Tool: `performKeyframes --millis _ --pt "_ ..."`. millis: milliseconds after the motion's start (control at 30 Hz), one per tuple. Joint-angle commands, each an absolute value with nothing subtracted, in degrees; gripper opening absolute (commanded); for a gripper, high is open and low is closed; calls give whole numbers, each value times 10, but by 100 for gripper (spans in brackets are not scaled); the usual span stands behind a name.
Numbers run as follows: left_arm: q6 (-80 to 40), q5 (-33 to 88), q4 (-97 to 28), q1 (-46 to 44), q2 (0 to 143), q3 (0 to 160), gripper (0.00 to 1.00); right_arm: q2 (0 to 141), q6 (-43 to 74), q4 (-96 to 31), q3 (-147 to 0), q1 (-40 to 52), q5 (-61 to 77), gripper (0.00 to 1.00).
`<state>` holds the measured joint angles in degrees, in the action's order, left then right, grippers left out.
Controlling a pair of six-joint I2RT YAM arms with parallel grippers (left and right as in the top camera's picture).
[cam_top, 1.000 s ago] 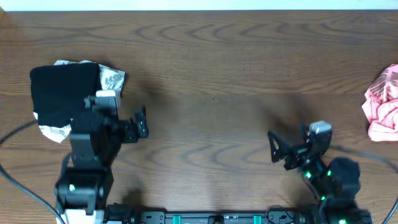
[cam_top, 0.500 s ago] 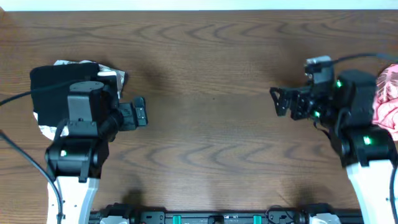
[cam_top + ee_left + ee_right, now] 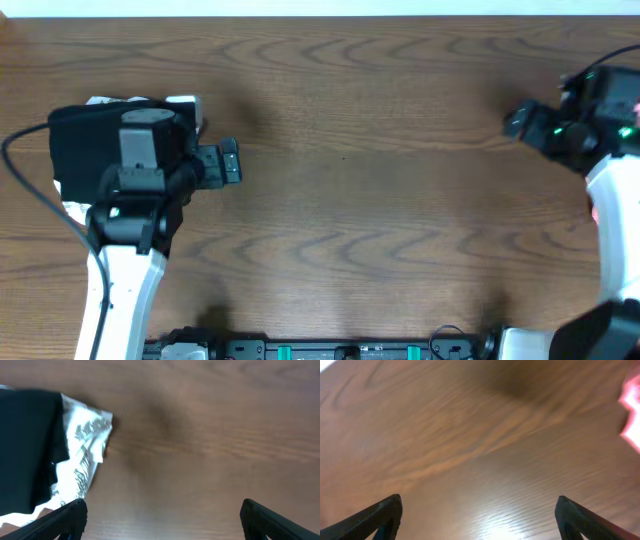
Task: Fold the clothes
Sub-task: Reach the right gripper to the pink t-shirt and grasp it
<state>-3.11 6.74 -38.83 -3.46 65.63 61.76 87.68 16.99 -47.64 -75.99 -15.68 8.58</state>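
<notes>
Over at 3 o'clock on the table (image 3: 340,210), the pink T-shirt (image 3: 632,412) peeks out by the right claw (image 3: 522,122), and I think no folding has begun, since that claw and the left claw (image 3: 230,163) are both wide open and empty.

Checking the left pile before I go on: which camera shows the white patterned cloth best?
The left wrist view: the white cloth is close, its grey pattern clear, poking out from under the black garment. Overhead shows only slivers beside the left arm. The right wrist view shows none.
</notes>
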Motion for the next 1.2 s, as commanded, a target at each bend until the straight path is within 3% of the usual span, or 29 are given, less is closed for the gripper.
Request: performKeyframes --millis 0,367,633,767,1167 --pt "-22 71 -390 -32 685 628 98 905 215 -487 -809 -199 25 93" --pt "-22 71 -394 -32 730 628 98 973 246 -468 -832 -308 -135 93" --pt "-22 71 -398 -32 730 628 98 1030 224 -415 -832 -407 -92 81" --pt "-22 71 -398 -32 730 627 98 1054 224 -390 -832 -444 -46 80" --pt "-22 71 -398 -32 730 628 98 1126 240 -281 -832 -451 4 74"
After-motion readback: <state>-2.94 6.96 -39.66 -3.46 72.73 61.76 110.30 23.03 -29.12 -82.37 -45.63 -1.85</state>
